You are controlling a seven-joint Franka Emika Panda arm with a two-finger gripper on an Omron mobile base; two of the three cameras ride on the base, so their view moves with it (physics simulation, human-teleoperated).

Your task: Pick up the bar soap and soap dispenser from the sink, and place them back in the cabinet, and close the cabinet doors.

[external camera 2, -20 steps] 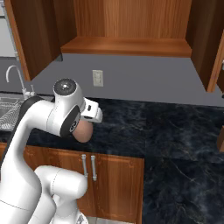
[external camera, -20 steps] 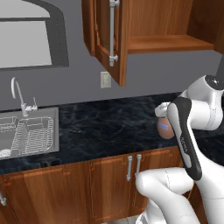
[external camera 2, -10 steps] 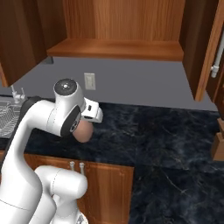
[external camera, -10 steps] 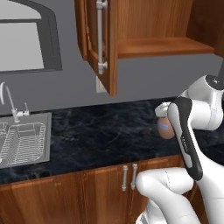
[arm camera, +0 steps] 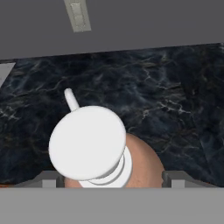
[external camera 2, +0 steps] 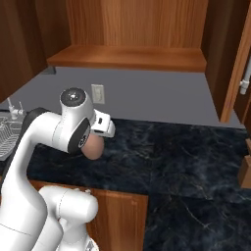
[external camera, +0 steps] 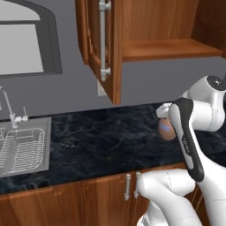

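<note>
The soap dispenser [arm camera: 140, 164] hangs in the air above the dark marble counter [external camera: 106, 137], held close against the arm's wrist, well below the open cabinet [external camera 2: 132, 29]. In the left base view its brown rounded body [external camera: 167, 131] peeks out beside the forearm with the small blue label facing left toward the sink. In the right base view the brown belly [external camera 2: 92, 147] bulges under the wrist. The hand view looks almost straight down its long axis: the round white pump top [arm camera: 87, 142] faces the camera and the thin spout points up and to the left in that view, toward the back wall with its outlet [arm camera: 78, 15]. The end effector [arm camera: 114, 177] is pinching the soap dispenser at its body, one grey finger tip [arm camera: 175, 177] on each side, spread about as wide as the bottle. The sink [external camera: 22, 148] with its wire rack and faucet lies far left on the counter, well apart from the bottle. The left cabinet door [external camera: 99, 44] stands open, its long silver bar handle upright, and the inner shelf [external camera 2: 127, 58] shows above. Compared with the earlier frames, both base views have shifted as a whole: the sink has slid further left and the cabinet looms larger, so the base has driven, while bottle and arm keep the same pose.
</note>
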